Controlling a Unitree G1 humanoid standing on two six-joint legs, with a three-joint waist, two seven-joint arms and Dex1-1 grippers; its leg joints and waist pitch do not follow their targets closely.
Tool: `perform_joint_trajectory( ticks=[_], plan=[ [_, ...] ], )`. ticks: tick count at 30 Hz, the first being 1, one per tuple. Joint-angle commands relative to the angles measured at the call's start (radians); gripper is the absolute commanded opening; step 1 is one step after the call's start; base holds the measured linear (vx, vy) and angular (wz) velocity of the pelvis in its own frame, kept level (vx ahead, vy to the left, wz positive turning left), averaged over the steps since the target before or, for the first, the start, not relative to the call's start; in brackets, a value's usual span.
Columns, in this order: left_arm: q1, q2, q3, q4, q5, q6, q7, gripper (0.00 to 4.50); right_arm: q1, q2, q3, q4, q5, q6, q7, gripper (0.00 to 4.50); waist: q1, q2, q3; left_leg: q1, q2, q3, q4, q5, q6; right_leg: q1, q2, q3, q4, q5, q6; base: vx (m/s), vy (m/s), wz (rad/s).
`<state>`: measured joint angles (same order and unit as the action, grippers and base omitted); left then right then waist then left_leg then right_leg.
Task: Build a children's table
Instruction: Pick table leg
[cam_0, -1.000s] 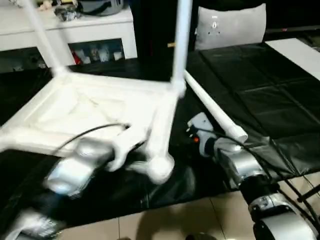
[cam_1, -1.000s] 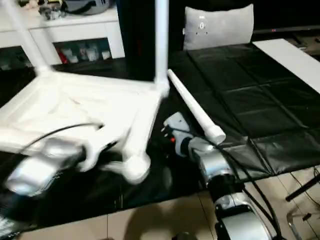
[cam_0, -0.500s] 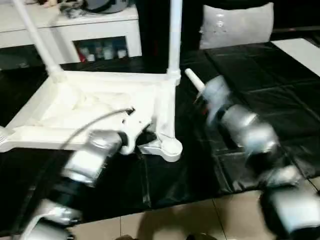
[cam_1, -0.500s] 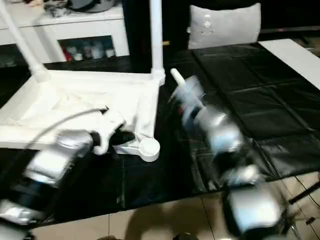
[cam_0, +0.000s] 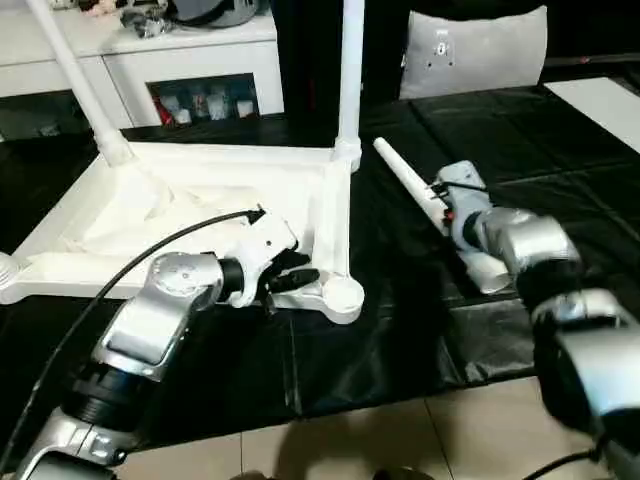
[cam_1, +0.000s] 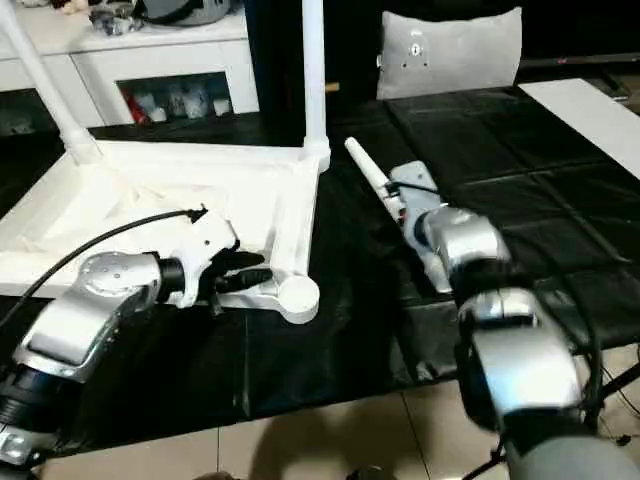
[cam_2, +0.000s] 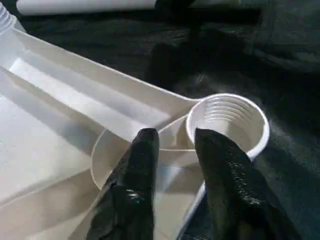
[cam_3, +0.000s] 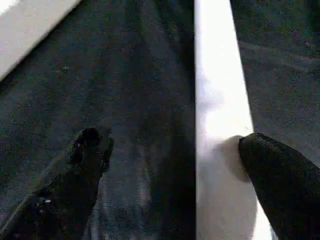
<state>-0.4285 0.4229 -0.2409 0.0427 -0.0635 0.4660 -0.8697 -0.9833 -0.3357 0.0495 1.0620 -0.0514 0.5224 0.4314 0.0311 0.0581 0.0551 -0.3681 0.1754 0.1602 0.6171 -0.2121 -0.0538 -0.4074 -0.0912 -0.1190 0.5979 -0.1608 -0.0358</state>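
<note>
Tabletop (cam_0: 200, 205) lies upside down at centre left on the black mat, two legs already up at its far corners, your left pincer (cam_2: 172, 140) part open at the empty near-corner socket (cam_2: 227, 122), gripping nothing. Right pincer (cam_3: 170, 145) gapes wide astride the loose leg (cam_0: 420, 190), right of centre, not yet clamped. Next, I'd judge: close on that leg, carry it over, seat it upright in the socket

Both forearms: brushed-silver cylindrical housings, segmented with dark joint bands. Left tool (cam_0: 290, 272): white wrist housing, two glossy black tapered fingers (cam_2: 134, 190). Thin black cable (cam_0: 130, 268) loops from the white housing back along the left forearm. Right tool (cam_3: 170, 160): matching black rounded fingers; small red-orange mark on its white wrist housing.
</note>
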Motion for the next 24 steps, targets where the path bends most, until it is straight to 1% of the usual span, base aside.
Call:
perform_joint_trajectory(
  ticks=[1,2,3,4,6,7,8,9,10,11,13,14,16,17,18,19,21,22,23,24],
  plan=[
    [0.006,0.01,-0.006,-0.022,-0.002,0.008,-0.01,1.79,-0.011,-0.004,0.009,0.044,-0.01,0.027,-0.006,4.22,-0.001,-0.007,-0.072,0.0,0.044,-0.008,-0.067,-0.128,0.049,0.064,-0.061,0.056,-0.059,-0.232,-0.22,0.0,0.0,0.0],
    [0.009,0.013,-0.007,-0.029,-0.002,0.011,-0.013,1.9,-0.022,-0.009,0.01,0.071,-0.012,0.034,-0.006,4.14,-0.001,-0.006,-0.073,0.001,0.044,-0.007,-0.067,-0.127,0.049,0.064,-0.061,0.056,-0.057,-0.228,-0.223,0.0,0.0,0.0],
    [0.01,0.014,-0.008,-0.03,-0.002,0.012,-0.014,1.99,-0.025,-0.011,0.012,0.081,-0.014,0.033,-0.007,4.14,-0.002,-0.011,-0.073,0.001,0.045,-0.007,-0.067,-0.128,0.05,0.064,-0.06,0.055,-0.057,-0.224,-0.227,0.0,0.0,0.0],
    [0.011,0.016,-0.01,-0.032,-0.003,0.013,-0.015,1.99,-0.031,-0.016,0.01,0.093,-0.017,0.023,-0.016,4.14,0.0,-0.008,-0.072,0.001,0.045,-0.007,-0.067,-0.128,0.051,0.064,-0.06,0.055,-0.057,-0.224,-0.232,0.0,0.0,0.0],
    [0.011,0.017,-0.01,-0.032,-0.003,0.013,-0.015,2.12,-0.031,-0.016,0.01,0.094,-0.017,0.023,-0.016,3.8,0.002,-0.008,-0.071,0.002,0.045,-0.006,-0.067,-0.136,0.049,0.063,-0.06,0.056,-0.058,-0.234,-0.228,0.0,0.0,0.0],
    [0.013,0.02,-0.011,-0.034,-0.004,0.015,-0.016,2.23,-0.035,-0.022,0.008,0.102,-0.019,0.025,-0.01,3.72,0.001,-0.009,-0.072,0.0,0.044,-0.006,-0.066,-0.134,0.05,0.065,-0.06,0.055,-0.057,-0.233,-0.226,0.0,0.0,0.0],
    [0.015,0.024,-0.013,-0.037,-0.006,0.017,-0.019,2.33,-0.039,-0.028,0.006,0.112,-0.022,0.03,-0.002,3.71,0.002,-0.007,-0.071,-0.001,0.044,-0.007,-0.067,-0.135,0.049,0.065,-0.06,0.055,-0.057,-0.236,-0.226,0.0,0.0,0.0],
    [0.016,0.028,-0.015,-0.039,-0.008,0.019,-0.023,2.43,-0.04,-0.034,0.019,0.119,-0.034,0.04,0.008,3.53,0.001,-0.008,-0.072,0.0,0.044,-0.006,-0.066,-0.138,0.049,0.064,-0.06,0.055,-0.058,-0.238,-0.225,0.0,0.0,0.0],
    [0.016,0.029,-0.017,-0.039,-0.008,0.02,-0.025,2.43,-0.041,-0.037,0.025,0.123,-0.041,0.044,0.013,3.53,0.001,-0.008,-0.072,0.001,0.044,-0.006,-0.065,-0.137,0.049,0.064,-0.059,0.054,-0.058,-0.238,-0.226,0.0,0.0,0.0],
    [0.017,0.032,-0.02,-0.041,-0.008,0.021,-0.029,2.46,-0.04,-0.043,0.039,0.129,-0.054,0.051,0.022,3.38,0.002,-0.004,-0.073,-0.001,0.043,-0.006,-0.064,-0.13,0.052,0.065,-0.058,0.053,-0.056,-0.226,-0.232,0.0,0.0,0.0],
    [0.017,0.035,-0.022,-0.044,-0.01,0.022,-0.035,2.67,-0.038,-0.057,0.044,0.135,-0.057,0.058,0.049,3.24,0.002,-0.005,-0.073,-0.001,0.045,-0.006,-0.064,-0.124,0.055,0.065,-0.059,0.054,-0.054,-0.209,-0.237,0.0,0.0,0.0],
    [0.017,0.035,-0.022,-0.044,-0.01,0.022,-0.035,2.78,-0.038,-0.057,0.044,0.135,-0.057,0.058,0.049,3.22,0.002,-0.007,-0.073,-0.004,0.044,-0.006,-0.063,-0.123,0.058,0.067,-0.058,0.053,-0.053,-0.206,-0.238,0.0,0.0,0.0],
    [0.018,0.036,-0.024,-0.049,-0.012,0.025,-0.039,2.89,-0.035,-0.073,0.049,0.144,-0.059,0.061,0.081,3.02,0.003,-0.005,-0.073,-0.002,0.045,-0.005,-0.062,-0.129,0.059,0.066,-0.059,0.053,-0.055,-0.217,-0.237,0.0,0.0,0.0],
    [0.019,0.036,-0.024,-0.05,-0.012,0.026,-0.04,2.89,-0.035,-0.077,0.05,0.148,-0.06,0.061,0.089,3.02,0.003,-0.006,-0.073,-0.002,0.044,-0.005,-0.062,-0.132,0.06,0.066,-0.058,0.053,-0.055,-0.222,-0.237,0.0,0.0,0.0],
    [0.019,0.036,-0.024,-0.051,-0.012,0.027,-0.041,2.99,-0.035,-0.079,0.051,0.151,-0.061,0.062,0.094,2.88,0.003,-0.006,-0.072,-0.002,0.044,-0.004,-0.062,-0.133,0.06,0.065,-0.059,0.053,-0.056,-0.226,-0.236,0.0,0.0,0.0],
    [0.019,0.038,-0.025,-0.053,-0.012,0.028,-0.043,3.19,-0.032,-0.083,0.055,0.153,-0.065,0.064,0.109,2.78,0.003,-0.008,-0.071,-0.003,0.044,-0.004,-0.062,-0.14,0.06,0.065,-0.059,0.053,-0.057,-0.241,-0.234,0.0,0.0,0.0],
    [0.02,0.039,-0.026,-0.054,-0.013,0.03,-0.045,3.24,-0.03,-0.085,0.058,0.154,-0.069,0.066,0.12,2.56,0.002,-0.008,-0.07,-0.004,0.044,-0.005,-0.062,-0.154,0.057,0.066,-0.059,0.051,-0.06,-0.274,-0.224,0.0,0.0,0.0],
    [0.02,0.041,-0.027,-0.057,-0.014,0.031,-0.046,3.24,-0.025,-0.088,0.064,0.157,-0.073,0.069,0.139,2.56,0.002,-0.008,-0.07,-0.002,0.045,-0.005,-0.062,-0.159,0.054,0.064,-0.06,0.051,-0.062,-0.286,-0.219,0.0,0.0,0.0],
    [0.021,0.042,-0.028,-0.058,-0.016,0.032,-0.047,3.43,-0.022,-0.09,0.068,0.159,-0.074,0.072,0.151,2.37,0.002,-0.008,-0.069,-0.002,0.045,-0.005,-0.062,-0.161,0.054,0.063,-0.059,0.052,-0.063,-0.291,-0.217,0.0,0.0,0.0],
    [0.021,0.043,-0.028,-0.059,-0.016,0.033,-0.048,3.55,-0.021,-0.09,0.068,0.16,-0.075,0.073,0.154,2.33,0.002,-0.008,-0.07,-0.001,0.045,-0.005,-0.062,-0.16,0.054,0.063,-0.059,0.052,-0.062,-0.289,-0.217,0.0,0.0,0.0]
  ],
)
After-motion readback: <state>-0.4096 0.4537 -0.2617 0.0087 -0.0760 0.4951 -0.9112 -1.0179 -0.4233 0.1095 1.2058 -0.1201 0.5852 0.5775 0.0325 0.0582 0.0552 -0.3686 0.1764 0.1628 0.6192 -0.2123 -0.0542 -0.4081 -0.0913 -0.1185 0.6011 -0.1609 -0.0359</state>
